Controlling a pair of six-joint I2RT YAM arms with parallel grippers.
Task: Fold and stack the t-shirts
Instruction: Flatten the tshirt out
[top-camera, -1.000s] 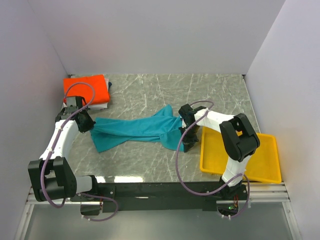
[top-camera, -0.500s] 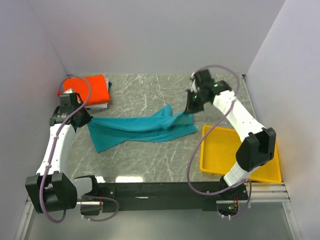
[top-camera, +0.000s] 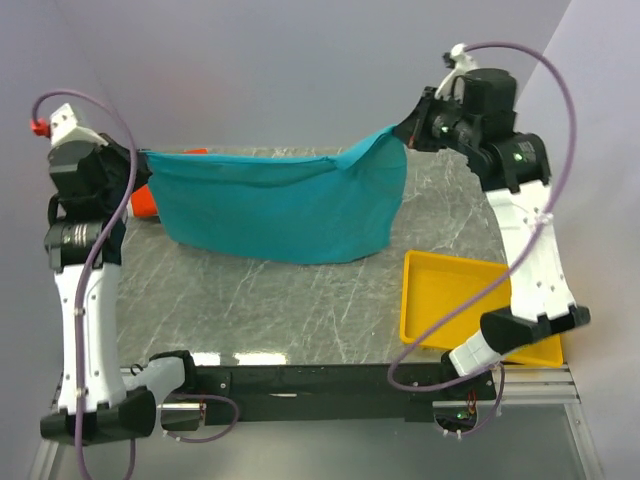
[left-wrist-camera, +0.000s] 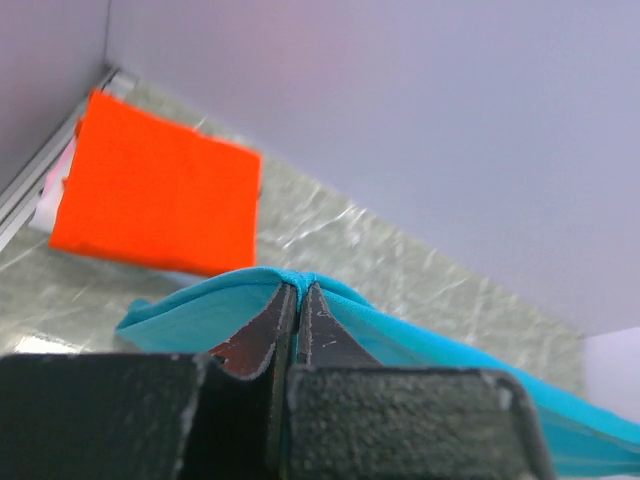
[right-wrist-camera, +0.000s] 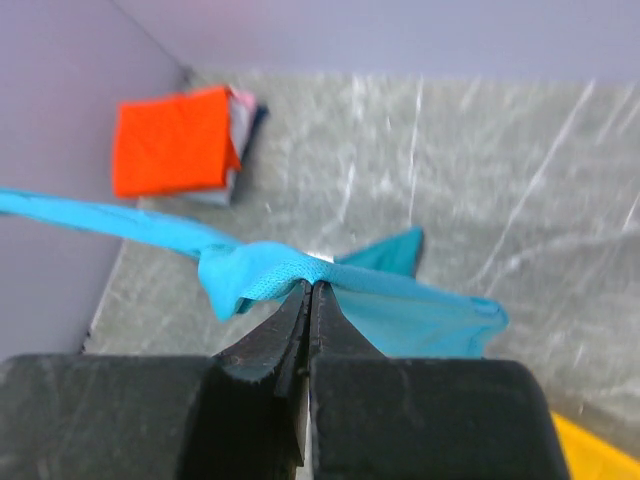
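Note:
A teal-blue t-shirt hangs in the air above the table, stretched between both grippers. My left gripper is shut on its left corner; in the left wrist view the cloth wraps over the closed tips. High at the back right, my right gripper is shut on the opposite corner, and the right wrist view shows the teal cloth bunched over its tips. The orange-red t-shirt lies folded at the back left corner, mostly hidden behind the teal one in the top view.
A yellow plastic tray sits at the front right of the marble table. White and dark folded cloth lies under the orange-red shirt. Grey walls close in the left, back and right sides.
Both arms have risen and spread apart, lifting the teal t-shirt off the table and pulling it taut in the air. It now covers most of the orange-red shirt in the top view.

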